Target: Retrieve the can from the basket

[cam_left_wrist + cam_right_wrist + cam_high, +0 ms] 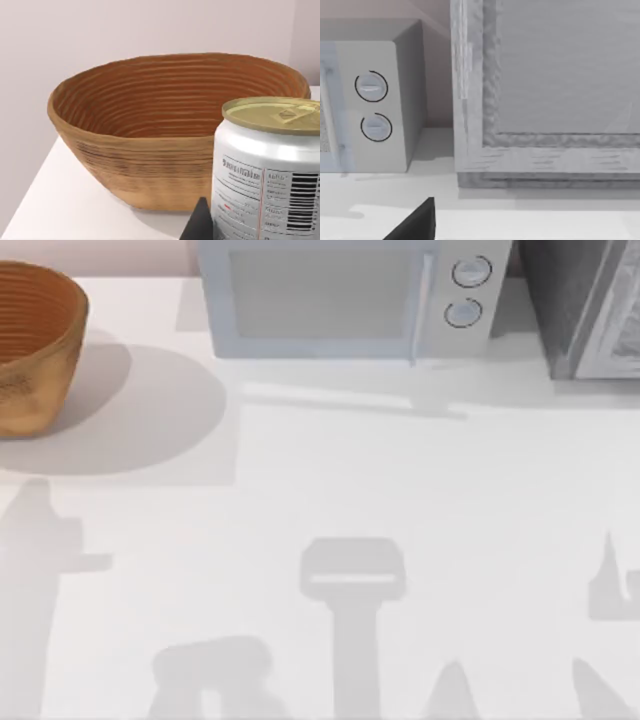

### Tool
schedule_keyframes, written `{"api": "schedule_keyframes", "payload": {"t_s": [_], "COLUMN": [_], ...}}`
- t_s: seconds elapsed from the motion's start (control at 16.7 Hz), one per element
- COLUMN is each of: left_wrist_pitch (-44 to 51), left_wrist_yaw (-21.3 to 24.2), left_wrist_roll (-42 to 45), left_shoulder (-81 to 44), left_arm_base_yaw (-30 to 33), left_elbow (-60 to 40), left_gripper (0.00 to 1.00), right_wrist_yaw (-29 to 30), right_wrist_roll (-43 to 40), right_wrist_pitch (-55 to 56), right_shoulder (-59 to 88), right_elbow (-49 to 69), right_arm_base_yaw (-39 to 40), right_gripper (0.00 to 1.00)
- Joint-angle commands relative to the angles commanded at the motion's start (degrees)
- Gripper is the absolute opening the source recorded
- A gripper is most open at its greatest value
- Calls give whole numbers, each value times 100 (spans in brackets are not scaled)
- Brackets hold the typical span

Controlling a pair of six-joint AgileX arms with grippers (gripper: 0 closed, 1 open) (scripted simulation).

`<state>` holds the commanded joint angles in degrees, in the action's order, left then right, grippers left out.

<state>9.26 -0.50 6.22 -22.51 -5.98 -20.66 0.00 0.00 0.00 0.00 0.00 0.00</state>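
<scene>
The can (267,165), white-sided with a tan-gold top and a barcode, stands upright very close in the left wrist view, outside the basket (150,145) and on its near side. My left gripper (265,222) is shut on the can, and one dark fingertip (200,224) presses against its side. The orange-brown woven basket (35,345) sits at the table's far left corner, and the part of its inside that shows has nothing in it. A dark part of my right gripper (415,224) shows at the lower left of the right wrist view, which faces mainly the grey box.
A grey-white microwave (340,300) stands along the back edge at the middle. A grey box (585,305) stands at the far right, filling much of the right wrist view (550,90). The table's left edge (30,190) runs close to the basket.
</scene>
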Motion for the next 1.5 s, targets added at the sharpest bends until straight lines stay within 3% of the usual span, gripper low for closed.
{"api": "schedule_keyframes", "payload": {"t_s": [0.36, 0.84, 1.14, 1.5], "left_wrist_pitch": [-852, -915, -1565, -3372], "left_wrist_yaw": [40, 49, 393, 1590], "left_wrist_roll": [-547, -607, -605, -557], "left_shoulder": [2048, 2224, 1406, -1116], "left_arm_base_yaw": [529, 578, 517, 497], "left_elbow": [1888, 2064, 1593, 245], "left_gripper": [0, 0, 0, 0], "right_wrist_yaw": [0, 0, 0, 0], "right_wrist_roll": [0, 0, 0, 0], "right_wrist_pitch": [0, 0, 0, 0], "right_shoulder": [0, 0, 0, 0], "right_elbow": [0, 0, 0, 0], "right_arm_base_yaw": [0, 0, 0, 0], "right_gripper": [100, 100, 100, 100]}}
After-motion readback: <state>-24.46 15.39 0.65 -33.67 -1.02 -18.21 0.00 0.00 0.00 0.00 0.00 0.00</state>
